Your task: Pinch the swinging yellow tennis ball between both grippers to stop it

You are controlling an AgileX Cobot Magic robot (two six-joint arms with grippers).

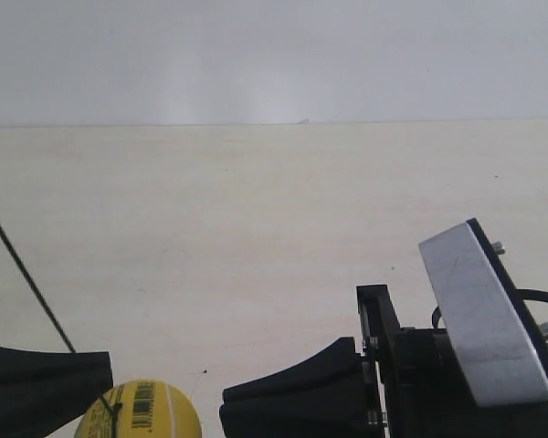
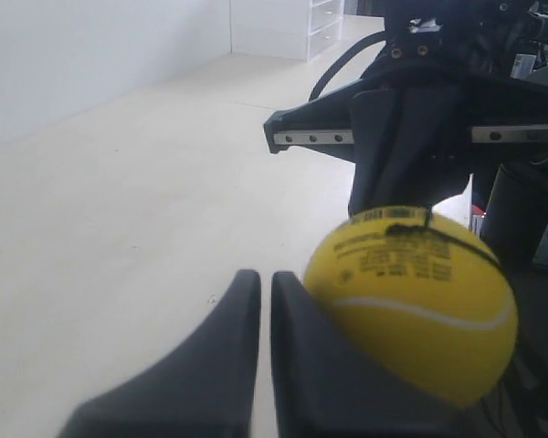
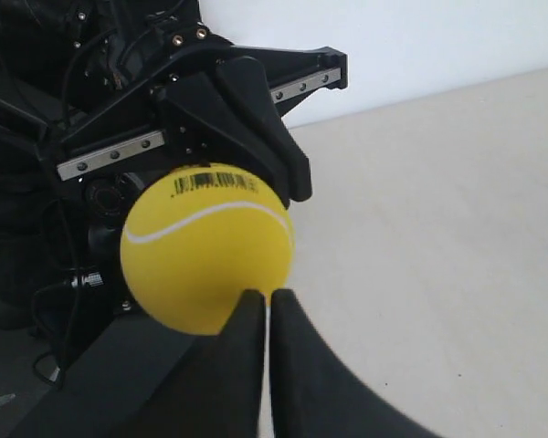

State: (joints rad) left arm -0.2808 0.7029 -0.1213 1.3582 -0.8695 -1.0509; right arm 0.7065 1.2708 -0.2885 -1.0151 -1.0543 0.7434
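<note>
In the exterior view, the yellow tennis ball (image 1: 139, 412) sits at the bottom edge on its dark string (image 1: 27, 272), above the pale table (image 1: 274, 228). It lies between the gripper at the exterior view's left (image 1: 82, 376) and the gripper at the exterior view's right (image 1: 256, 401), whose body carries a silver-grey plate (image 1: 482, 315). From here I cannot tell whether the left one touches the ball.

In the left wrist view, the left gripper (image 2: 263, 281) has its jaws drawn together with only a thin slit between them and nothing inside. The ball rests against the outer flank of one jaw (not between the pair). A thin black band (image 2: 443, 239) crosses its printed top. The right gripper (image 2: 397, 178) comes in from the far side, its dark wedge stopping short of the ball.

In the right wrist view, the right gripper (image 3: 268, 299) also has its jaws pressed together and holding nothing. The ball sits just off their tips, barcode uppermost, and the left gripper (image 3: 242, 123) bears on it from the opposite side, but it is not caught between the two.
</note>
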